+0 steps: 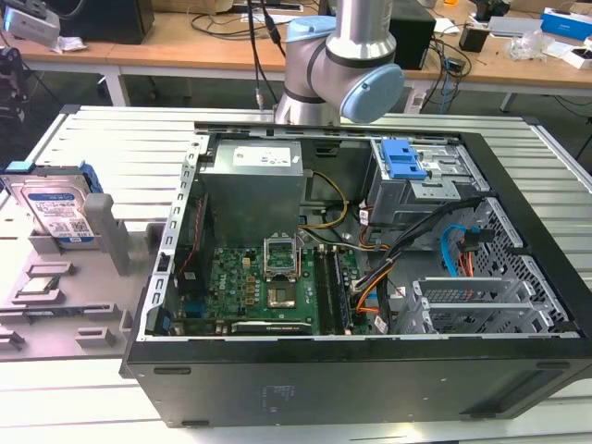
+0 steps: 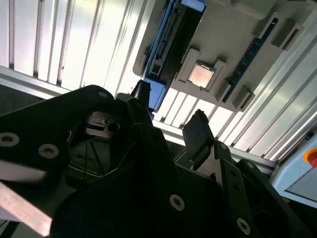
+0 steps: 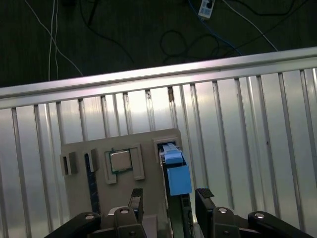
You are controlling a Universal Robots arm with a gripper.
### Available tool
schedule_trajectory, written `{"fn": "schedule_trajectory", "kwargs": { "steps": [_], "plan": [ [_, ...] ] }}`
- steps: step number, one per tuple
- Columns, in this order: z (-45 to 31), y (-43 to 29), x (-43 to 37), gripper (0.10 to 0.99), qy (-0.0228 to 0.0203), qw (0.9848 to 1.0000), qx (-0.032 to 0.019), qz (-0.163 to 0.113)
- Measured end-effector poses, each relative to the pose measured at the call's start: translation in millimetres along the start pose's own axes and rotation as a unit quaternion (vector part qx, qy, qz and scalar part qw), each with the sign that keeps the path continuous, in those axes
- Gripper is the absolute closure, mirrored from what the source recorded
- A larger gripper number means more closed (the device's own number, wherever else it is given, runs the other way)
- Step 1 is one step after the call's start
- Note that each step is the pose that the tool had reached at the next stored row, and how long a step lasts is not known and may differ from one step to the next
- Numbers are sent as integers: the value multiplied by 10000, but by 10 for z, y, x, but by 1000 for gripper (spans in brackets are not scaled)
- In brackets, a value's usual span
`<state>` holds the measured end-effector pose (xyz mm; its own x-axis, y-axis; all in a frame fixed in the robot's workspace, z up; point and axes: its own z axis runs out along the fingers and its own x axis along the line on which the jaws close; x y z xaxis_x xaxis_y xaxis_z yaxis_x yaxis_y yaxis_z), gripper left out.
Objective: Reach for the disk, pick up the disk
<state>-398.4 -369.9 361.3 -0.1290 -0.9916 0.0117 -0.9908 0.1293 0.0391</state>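
Note:
The disk (image 1: 54, 211) stands on edge in a grey holder plate (image 1: 55, 296) at the exterior view's left, showing its white-and-blue label and blue side rails. In the first wrist view I look down on the disk (image 3: 177, 174) edge-on, with its blue rail uppermost. My gripper (image 3: 171, 197) hangs above it, open, with a dark finger (image 3: 136, 199) on one side and the other finger on the far side of the disk's line. Nothing is held. The second wrist view has the gripper (image 2: 171, 113) open too, with the disk (image 2: 171, 42) beyond the fingertips.
A square processor chip (image 3: 119, 161) lies in a recess of the holder plate beside the disk. An open computer case (image 1: 370, 370) takes up the middle of the slatted metal table (image 1: 120, 139). The table's edge rail (image 3: 158, 74) borders dark floor with cables.

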Motion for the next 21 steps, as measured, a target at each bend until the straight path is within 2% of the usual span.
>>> {"fn": "schedule_trajectory", "kwargs": {
  "steps": [9, 13, 21],
  "plan": [
    [125, -4, -2, 541, 0, 10000, -1, 0],
    [207, -6, -9, 541, 0, 10000, 0, -7],
    [324, 1, -101, 541, 5, 9999, 2, -119]
  ]
}}
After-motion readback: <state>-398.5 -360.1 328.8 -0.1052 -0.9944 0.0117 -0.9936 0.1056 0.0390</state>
